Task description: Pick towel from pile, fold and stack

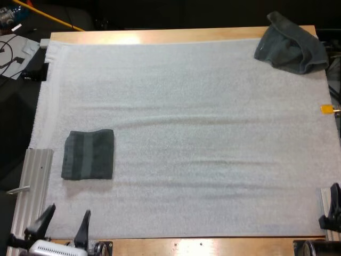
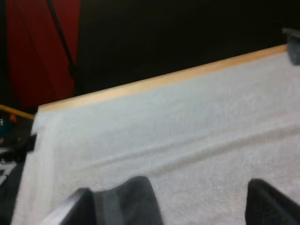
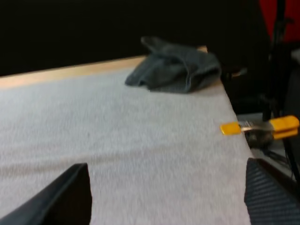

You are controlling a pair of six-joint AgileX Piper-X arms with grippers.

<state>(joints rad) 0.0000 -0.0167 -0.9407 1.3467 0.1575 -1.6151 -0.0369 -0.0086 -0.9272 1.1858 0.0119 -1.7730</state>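
**Two Grippers Waited, One Towel Left to Fold**

The table (image 1: 160, 36) was wood, and a big white mat (image 1: 186, 133) covered most of it. The crumpled towel (image 1: 290, 45) lay in a heap at the far right corner of the mat, and one side of it reached over the mat's edge. The folded towel (image 1: 88, 154) lay flat on the near left part of the mat, well apart from the heap. The left gripper (image 1: 68, 212) sat at the near left edge, just in front of the folded towel, with its jaws apart and nothing in them. The right gripper (image 3: 165, 164) sat at the near right edge, far from the heap, also with its jaws apart and nothing in them.

The next job looked like a long reach for the heap. That could go wrong. The heap was right at the corner, so a push from the side could slide it off the table. A grab that went too low could pinch the mat too and pull it up. The left arm could also bump the folded towel and mess it up.

No words or labels could be read on anything.
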